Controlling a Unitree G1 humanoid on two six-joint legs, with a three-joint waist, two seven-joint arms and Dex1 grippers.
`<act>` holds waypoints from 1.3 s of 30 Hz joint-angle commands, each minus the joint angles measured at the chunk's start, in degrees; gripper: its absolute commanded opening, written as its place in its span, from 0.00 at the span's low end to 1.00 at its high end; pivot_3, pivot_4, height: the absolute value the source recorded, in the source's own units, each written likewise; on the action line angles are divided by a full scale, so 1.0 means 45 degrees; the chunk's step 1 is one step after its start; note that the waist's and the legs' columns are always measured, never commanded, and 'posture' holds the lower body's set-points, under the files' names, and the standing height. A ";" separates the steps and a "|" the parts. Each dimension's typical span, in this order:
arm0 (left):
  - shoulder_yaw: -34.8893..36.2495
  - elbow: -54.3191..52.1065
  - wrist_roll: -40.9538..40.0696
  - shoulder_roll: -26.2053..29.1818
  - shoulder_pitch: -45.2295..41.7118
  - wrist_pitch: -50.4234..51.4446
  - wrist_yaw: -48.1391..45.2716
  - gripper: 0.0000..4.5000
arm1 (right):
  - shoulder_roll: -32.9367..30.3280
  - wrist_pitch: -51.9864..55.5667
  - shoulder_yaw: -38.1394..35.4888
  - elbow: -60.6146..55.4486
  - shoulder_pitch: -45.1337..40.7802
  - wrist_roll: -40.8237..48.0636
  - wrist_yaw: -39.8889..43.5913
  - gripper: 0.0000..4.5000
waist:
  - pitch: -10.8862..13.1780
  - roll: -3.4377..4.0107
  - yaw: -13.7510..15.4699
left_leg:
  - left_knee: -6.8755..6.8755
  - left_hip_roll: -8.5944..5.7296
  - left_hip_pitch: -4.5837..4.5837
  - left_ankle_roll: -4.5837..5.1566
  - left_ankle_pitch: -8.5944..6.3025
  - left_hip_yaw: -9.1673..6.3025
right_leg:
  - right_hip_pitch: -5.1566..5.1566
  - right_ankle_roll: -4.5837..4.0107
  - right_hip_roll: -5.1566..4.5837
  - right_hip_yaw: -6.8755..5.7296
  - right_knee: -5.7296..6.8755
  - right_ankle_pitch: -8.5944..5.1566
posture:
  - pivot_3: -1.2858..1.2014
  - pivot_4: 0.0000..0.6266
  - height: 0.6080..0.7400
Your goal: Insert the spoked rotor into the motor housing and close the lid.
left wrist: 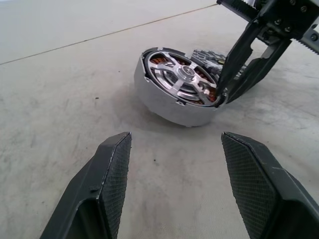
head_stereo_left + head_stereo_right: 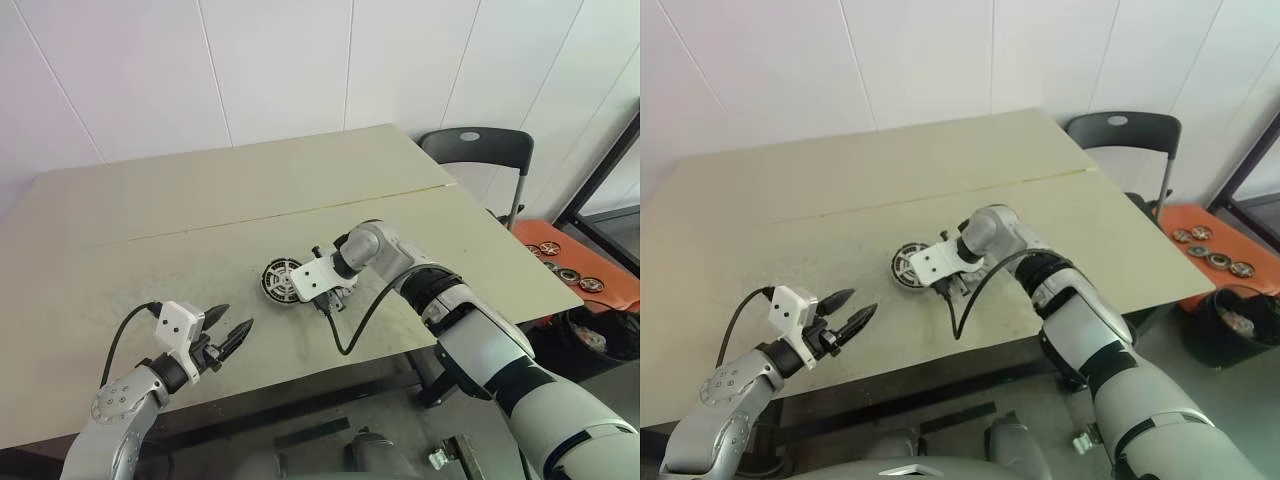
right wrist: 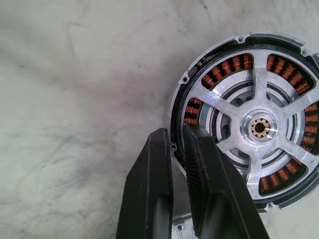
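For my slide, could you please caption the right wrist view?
Right hand pinching the rim of the motor housing, spoked rotor seated over its copper windings.

Round silvery motor housing [image 2: 908, 268] lies mid beige tabletop [image 2: 840, 190]. Right end effector [image 2: 950, 290] touches its near-right edge; left end effector [image 2: 848, 318], fingers parted, hovers well apart, near-left of housing.

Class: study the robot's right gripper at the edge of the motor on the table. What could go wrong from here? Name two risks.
1. The right gripper is shut on the motor housing rim alone, and the housing sits tilted on the table; that thin grip could slip.
2. The spoked rotor lies inside the tilted housing; a jolt might unseat it. The left gripper, open and apart, steadies nothing.
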 commanded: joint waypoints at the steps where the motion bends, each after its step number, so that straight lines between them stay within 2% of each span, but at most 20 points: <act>1: 0.0170 -0.0394 -0.0131 0.0144 0.0093 -0.0223 -0.0152 0.68 | -0.0313 0.0284 -0.0247 -0.1389 0.0200 0.0887 0.1643 0.07 | 0.0000 0.0000 0.0002 | -0.0001 0.0000 -0.0001 0.0000 0.0000 0.0000 | 0.0001 0.0001 0.0000 0.0000 -0.0002 0.0000 | 0.52 0.00 1.00; 4: 0.0364 -0.0628 -0.0378 0.0307 0.0407 -0.0160 -0.0404 0.68 | -0.0528 0.1190 -0.0322 -0.2827 0.0673 0.1646 0.2905 0.07 | 0.0000 0.0000 -0.0001 | -0.0008 0.0001 -0.0002 0.0001 -0.0001 -0.0003 | -0.0001 0.0003 -0.0003 0.0000 -0.0008 -0.0001 | 0.52 0.00 1.00; 8: 0.0403 -0.0863 -0.0527 0.0567 0.0829 -0.0140 -0.0690 0.68 | -0.0712 0.1612 -0.0055 -0.3057 0.0797 0.1375 0.3084 0.07 | 0.0002 0.0003 -0.0005 | -0.0010 0.0004 0.0003 0.0001 -0.0001 -0.0003 | -0.0006 0.0041 0.0001 -0.0005 -0.0001 -0.0026 | 0.52 0.00 1.00; 13: 0.0156 -0.0557 0.0572 0.0925 0.0845 -0.0721 -0.0514 0.68 | 0.0016 0.1910 -0.0222 -0.2011 0.0873 0.1332 0.2021 0.07 | -0.0002 -0.0003 -0.0022 | -0.0008 0.0005 0.0022 0.0001 -0.0001 -0.0002 | 0.0005 0.0041 0.0000 -0.0003 -0.0001 -0.0029 | 0.52 0.00 1.00; 17: 0.0036 -0.0331 0.0660 0.0805 0.0578 -0.0794 -0.0478 0.68 | 0.0110 0.1582 -0.0261 -0.1416 0.0679 0.1012 0.1159 0.31 | -0.0005 -0.0007 -0.0108 | -0.0007 0.0018 0.0052 0.0000 -0.0001 -0.0008 | 0.0016 0.0028 0.0002 0.0008 0.0009 -0.0021 | 0.52 0.00 1.00; 19: -0.0029 -0.0228 0.0728 0.0767 0.0467 -0.0829 -0.0450 0.68 | 0.0127 0.1991 -0.0649 -0.1538 0.0593 0.1553 0.1533 0.44 | -0.0002 -0.0003 -0.0132 | -0.0003 0.0018 0.0058 0.0000 -0.0001 -0.0009 | 0.0014 0.0017 0.0010 0.0006 0.0015 -0.0015 | 0.52 0.00 1.00; 24: -0.0168 -0.0158 0.0841 0.0637 0.0352 -0.0861 -0.0405 0.68 | 0.0098 0.3851 -0.1992 -0.2120 0.0594 0.3197 0.2109 0.44 | 0.0000 0.0000 -0.0023 | 0.0010 0.0016 0.0036 0.0001 0.0000 -0.0020 | -0.0002 0.0010 0.0015 -0.0003 0.0028 -0.0010 | 0.52 0.00 1.00; 26: -0.0235 -0.0102 0.0891 0.0568 0.0303 -0.0887 -0.0381 0.68 | 0.0194 0.5974 -0.2984 -0.2625 0.0741 0.4283 0.2080 0.44 | 0.0001 0.0000 -0.0001 | 0.0006 0.0013 0.0021 0.0001 0.0000 -0.0019 | -0.0009 0.0010 0.0009 -0.0003 0.0019 -0.0009 | 0.52 0.00 1.00; 30: -0.0442 -0.0074 0.0977 0.0402 0.0358 -0.0986 -0.0307 0.68 | -0.0054 1.3018 -0.4746 -0.5134 0.1606 0.7142 0.2095 0.44 | -0.0001 -0.0002 0.0032 | -0.0007 0.0009 -0.0007 0.0001 -0.0001 -0.0040 | -0.0027 -0.0020 -0.0002 -0.0003 0.0001 0.0013 | 0.52 0.00 1.00; 34: -0.0638 0.0078 0.1107 0.0233 0.0424 -0.1124 -0.0272 0.68 | -0.1242 1.9024 -0.4811 -0.7535 0.3283 0.8769 0.1634 0.44 | -0.0005 -0.0009 0.0108 | -0.0023 0.0008 -0.0009 0.0001 -0.0001 -0.0048 | -0.0025 -0.0020 -0.0007 -0.0010 -0.0019 0.0009 | 0.52 0.00 1.00; 37: -0.0886 0.0092 0.1245 0.0054 0.0565 -0.1233 -0.0230 0.68 | -0.1807 2.1321 -0.4921 -0.8849 0.4250 0.9761 0.1035 0.44 | 0.0004 0.0006 0.0100 | -0.0020 -0.0001 -0.0022 -0.0001 -0.0002 -0.0022 | -0.0033 0.0026 -0.0016 -0.0011 -0.0036 -0.0020 | 0.52 0.00 1.00; 39: -0.0966 0.0078 0.1305 -0.0018 0.0600 -0.1255 -0.0201 0.68 | -0.1717 2.1830 -0.5472 -0.8333 0.4165 0.9955 0.0205 0.44 | 0.0016 0.0020 -0.0062 | -0.0018 0.0002 -0.0033 -0.0001 -0.0003 0.0015 | -0.0062 0.0030 -0.0009 0.0013 -0.0029 -0.0022 | 0.52 0.00 1.00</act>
